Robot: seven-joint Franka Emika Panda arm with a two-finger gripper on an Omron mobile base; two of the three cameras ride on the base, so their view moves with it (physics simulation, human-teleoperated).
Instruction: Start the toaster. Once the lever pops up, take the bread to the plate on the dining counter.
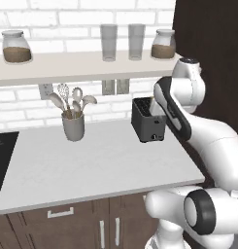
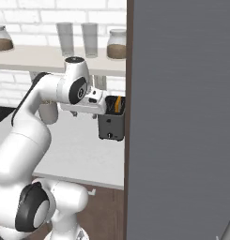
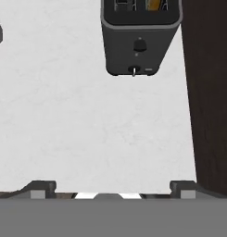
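Observation:
The black toaster (image 1: 148, 124) (image 2: 111, 125) (image 3: 139, 39) stands on the white worktop along the brick wall, close to a dark cabinet side. The bread (image 3: 154, 4) (image 2: 117, 104) sits down in one slot, with only its tan top showing. A small lever (image 3: 133, 70) sits on the toaster's front, above a round knob. My gripper (image 2: 84, 115) (image 3: 112, 189) hovers over the worktop in front of the toaster, open and with nothing between its fingers. The plate and the dining counter are out of view.
A grey utensil cup (image 1: 73, 125) with spoons stands left of the toaster. Above it a shelf (image 1: 67, 65) holds jars and glasses. A black cooktop (image 1: 1, 160) lies at the far left. The tall dark cabinet (image 1: 212, 48) (image 3: 210, 92) walls off the right.

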